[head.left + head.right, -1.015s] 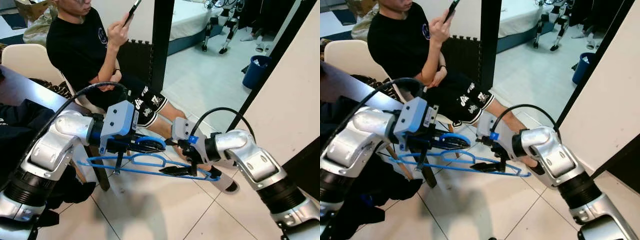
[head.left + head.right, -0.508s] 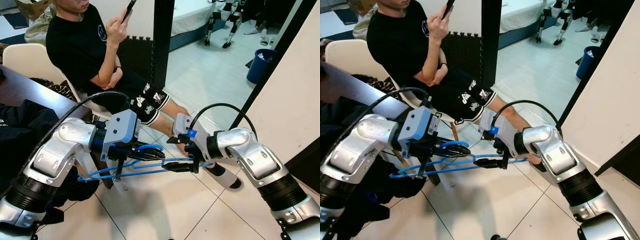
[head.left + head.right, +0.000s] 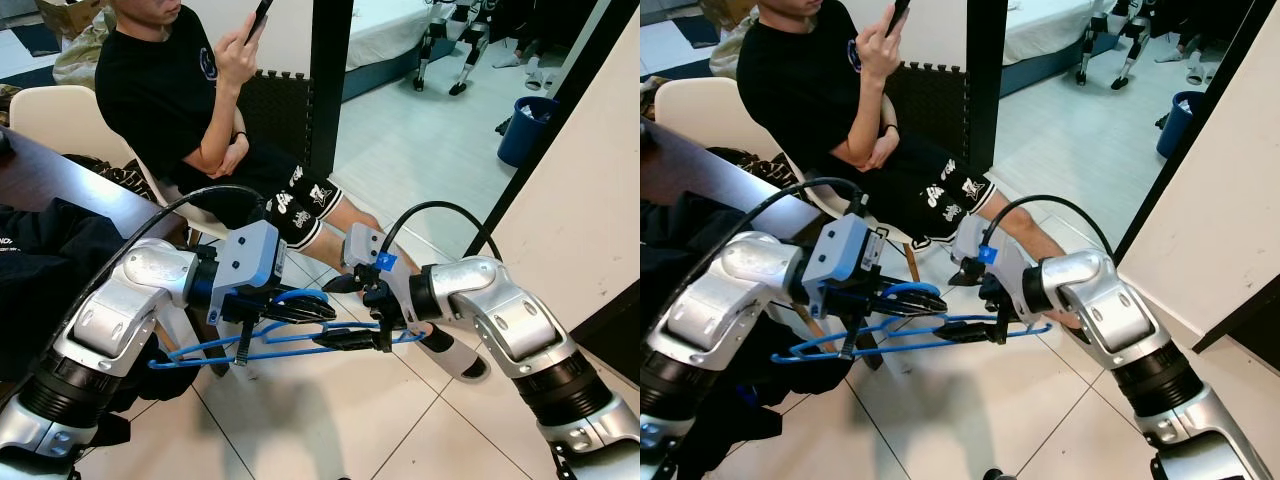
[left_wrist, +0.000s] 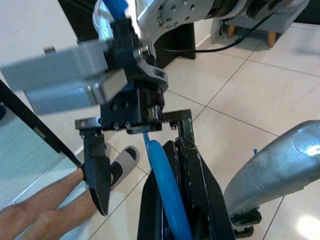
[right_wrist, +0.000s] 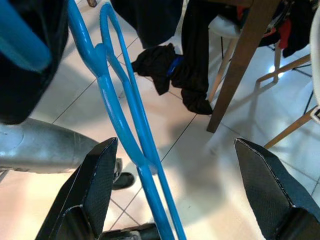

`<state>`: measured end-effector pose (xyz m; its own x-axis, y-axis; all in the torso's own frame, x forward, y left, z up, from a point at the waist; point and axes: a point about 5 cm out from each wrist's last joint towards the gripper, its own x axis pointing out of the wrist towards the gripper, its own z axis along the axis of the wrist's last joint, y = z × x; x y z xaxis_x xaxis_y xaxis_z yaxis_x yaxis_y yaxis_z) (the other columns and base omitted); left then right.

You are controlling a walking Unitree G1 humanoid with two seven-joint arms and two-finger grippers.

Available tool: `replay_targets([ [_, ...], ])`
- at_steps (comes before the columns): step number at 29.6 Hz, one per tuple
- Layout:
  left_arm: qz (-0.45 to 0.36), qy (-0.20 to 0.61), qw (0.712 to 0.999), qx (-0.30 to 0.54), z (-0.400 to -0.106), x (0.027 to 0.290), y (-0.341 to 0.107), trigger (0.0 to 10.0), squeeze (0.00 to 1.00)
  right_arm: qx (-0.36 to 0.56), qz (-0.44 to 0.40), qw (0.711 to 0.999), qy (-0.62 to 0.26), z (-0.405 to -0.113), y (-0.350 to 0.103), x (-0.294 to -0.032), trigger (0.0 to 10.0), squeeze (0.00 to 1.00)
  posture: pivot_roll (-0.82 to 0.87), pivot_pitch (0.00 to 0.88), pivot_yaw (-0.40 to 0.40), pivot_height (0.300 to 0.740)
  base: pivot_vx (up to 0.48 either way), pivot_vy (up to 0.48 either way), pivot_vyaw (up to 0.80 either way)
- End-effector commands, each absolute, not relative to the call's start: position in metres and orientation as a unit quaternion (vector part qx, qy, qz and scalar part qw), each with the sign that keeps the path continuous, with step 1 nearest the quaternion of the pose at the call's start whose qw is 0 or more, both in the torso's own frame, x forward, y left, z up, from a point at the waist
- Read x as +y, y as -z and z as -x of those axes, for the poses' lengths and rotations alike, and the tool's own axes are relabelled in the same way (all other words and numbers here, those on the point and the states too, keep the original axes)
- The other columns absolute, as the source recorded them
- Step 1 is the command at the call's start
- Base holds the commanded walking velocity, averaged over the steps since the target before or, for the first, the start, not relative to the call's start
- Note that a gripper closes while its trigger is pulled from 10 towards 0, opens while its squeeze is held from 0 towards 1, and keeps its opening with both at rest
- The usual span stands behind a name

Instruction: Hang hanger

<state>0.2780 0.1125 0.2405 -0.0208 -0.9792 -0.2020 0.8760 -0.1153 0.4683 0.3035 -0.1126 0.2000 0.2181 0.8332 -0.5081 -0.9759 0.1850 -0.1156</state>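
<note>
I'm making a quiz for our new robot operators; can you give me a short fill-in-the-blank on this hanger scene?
1. The hanger the robot holds is ___ in colour.
2. The left gripper is shut on the hanger's ___.
3. In the right wrist view, the fingers of the right gripper stand ___.
4. The person on the chair is holding a ___.

Missing words: blue; hook; open; phone
</note>
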Motion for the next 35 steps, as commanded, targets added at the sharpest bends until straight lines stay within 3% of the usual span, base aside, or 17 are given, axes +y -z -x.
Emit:
replay_targets([
  [1,-0.242,0.711,0.651,-0.110,-0.275,0.109,-0.240,10.0,0.00,0.176,0.200,0.741,-0.616,-0.298,-0.194,-0.106,10.0,0.00,0.13,0.171,-0.002,0.740,0.000,0.000,0.00],
  [7,-0.239,0.711,0.651,-0.115,-0.275,0.108,-0.241,10.0,0.00,0.181,0.177,0.752,-0.609,-0.299,-0.187,-0.095,10.0,0.00,0.13,0.167,-0.004,0.740,0.000,0.000,0.00],
  [8,-0.239,0.712,0.650,-0.116,-0.275,0.107,-0.241,10.0,0.00,0.183,0.172,0.755,-0.606,-0.300,-0.186,-0.094,9.6,0.00,0.13,0.165,-0.004,0.740,0.000,0.000,0.00],
  [9,-0.239,0.712,0.650,-0.117,-0.274,0.108,-0.242,10.0,0.00,0.185,0.167,0.758,-0.603,-0.300,-0.186,-0.094,3.8,0.00,0.13,0.164,-0.005,0.740,0.000,0.000,0.00],
  [10,-0.240,0.712,0.650,-0.117,-0.274,0.108,-0.242,10.0,0.00,0.187,0.162,0.761,-0.600,-0.301,-0.186,-0.094,0.0,0.00,0.13,0.160,-0.006,0.740,0.000,0.000,0.00],
  [20,-0.238,0.712,0.650,-0.123,-0.274,0.106,-0.242,10.0,0.00,0.180,0.147,0.763,-0.603,-0.301,-0.187,-0.093,0.0,0.00,0.13,0.153,-0.008,0.740,0.000,0.000,0.00],
  [27,-0.240,0.708,0.653,-0.120,-0.276,0.107,-0.240,10.0,0.00,0.177,0.143,0.749,-0.622,-0.296,-0.187,-0.094,0.0,0.00,0.13,0.155,-0.006,0.740,0.000,0.000,0.00],
  [28,-0.233,0.713,0.653,-0.109,-0.277,0.109,-0.239,10.0,0.44,0.179,0.144,0.749,-0.621,-0.296,-0.187,-0.095,0.0,0.00,0.13,0.157,-0.006,0.740,0.000,0.000,0.00],
  [30,-0.221,0.716,0.655,-0.096,-0.277,0.110,-0.238,10.0,0.44,0.181,0.146,0.751,-0.618,-0.296,-0.186,-0.096,0.0,0.00,0.13,0.158,-0.006,0.740,0.000,0.000,0.00],
  [31,-0.198,0.723,0.658,-0.076,-0.278,0.112,-0.238,10.0,1.00,0.185,0.150,0.755,-0.611,-0.298,-0.183,-0.098,0.0,0.00,0.13,0.158,-0.009,0.740,0.000,0.000,0.00],
  [35,-0.183,0.719,0.667,-0.068,-0.279,0.119,-0.237,10.0,1.00,0.193,0.157,0.759,-0.602,-0.299,-0.178,-0.102,0.0,0.00,0.14,0.158,-0.009,0.740,0.000,0.000,0.00],
])
